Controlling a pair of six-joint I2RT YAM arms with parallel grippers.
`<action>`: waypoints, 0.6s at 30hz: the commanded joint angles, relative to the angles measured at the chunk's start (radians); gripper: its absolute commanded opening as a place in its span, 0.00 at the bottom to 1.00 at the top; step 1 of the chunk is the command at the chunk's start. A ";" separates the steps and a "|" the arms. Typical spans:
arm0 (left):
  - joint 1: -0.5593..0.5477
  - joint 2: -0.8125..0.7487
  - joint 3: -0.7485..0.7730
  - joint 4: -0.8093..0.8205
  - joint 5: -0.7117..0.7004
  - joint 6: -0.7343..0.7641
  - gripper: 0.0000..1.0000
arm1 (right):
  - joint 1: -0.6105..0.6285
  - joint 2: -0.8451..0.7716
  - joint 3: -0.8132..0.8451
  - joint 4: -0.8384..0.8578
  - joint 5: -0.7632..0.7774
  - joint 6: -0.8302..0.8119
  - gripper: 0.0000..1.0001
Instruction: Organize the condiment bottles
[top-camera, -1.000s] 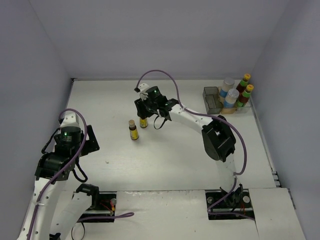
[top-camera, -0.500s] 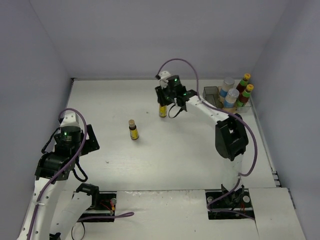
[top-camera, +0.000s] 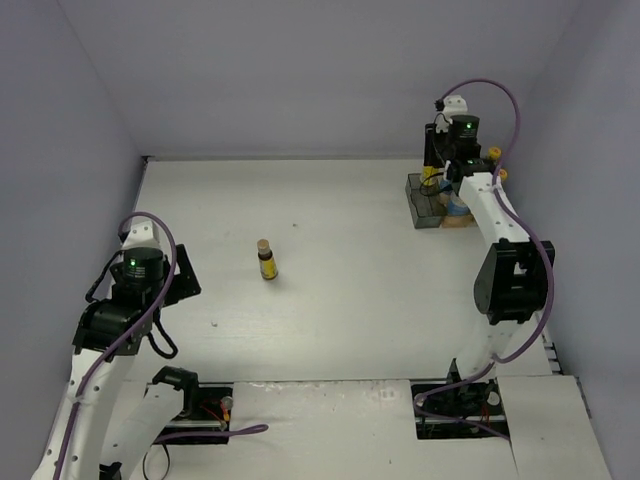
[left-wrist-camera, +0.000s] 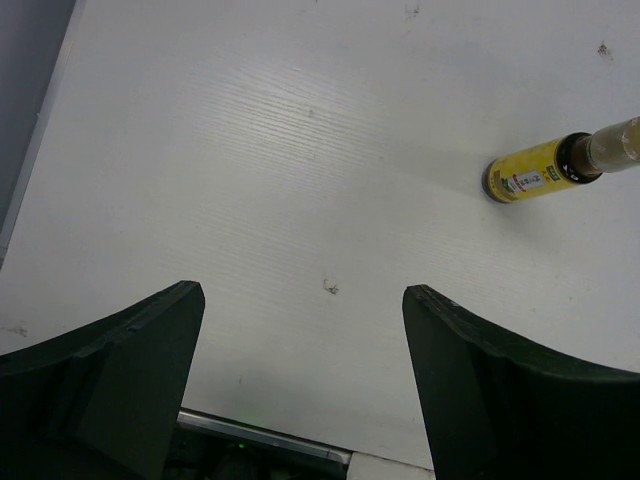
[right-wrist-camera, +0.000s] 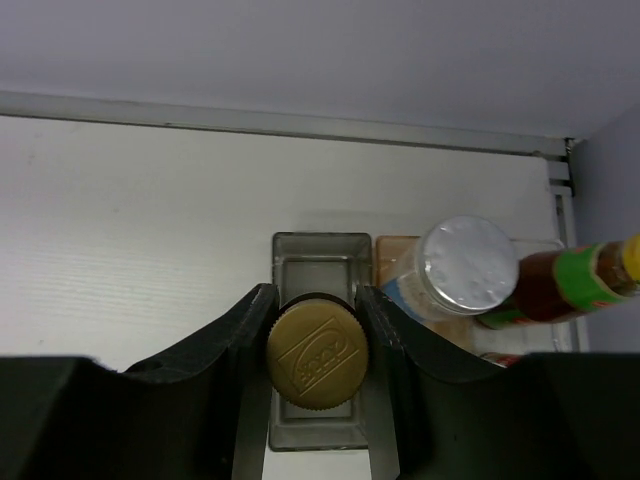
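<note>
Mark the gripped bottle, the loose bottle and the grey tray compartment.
gripped bottle (right-wrist-camera: 317, 366), right wrist view, top of its gold cap.
loose bottle (left-wrist-camera: 527, 177), left wrist view, yellow label.
grey tray compartment (right-wrist-camera: 322, 240), right wrist view, far rim.

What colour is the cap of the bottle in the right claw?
Tan-gold; the bottle's cap shows best in the right wrist view.

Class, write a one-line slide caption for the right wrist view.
Right tool clamps a gold-capped bottle over the tray's grey compartment, beside a silver-lidded jar.
</note>
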 joint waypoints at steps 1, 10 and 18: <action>-0.007 0.025 0.017 0.070 -0.004 -0.014 0.81 | -0.032 -0.005 0.041 0.136 -0.026 -0.001 0.00; -0.007 0.054 0.020 0.086 0.001 -0.009 0.81 | -0.050 0.109 0.076 0.164 -0.042 -0.001 0.00; -0.007 0.054 0.012 0.084 -0.001 0.003 0.81 | -0.050 0.167 0.023 0.216 -0.031 0.012 0.00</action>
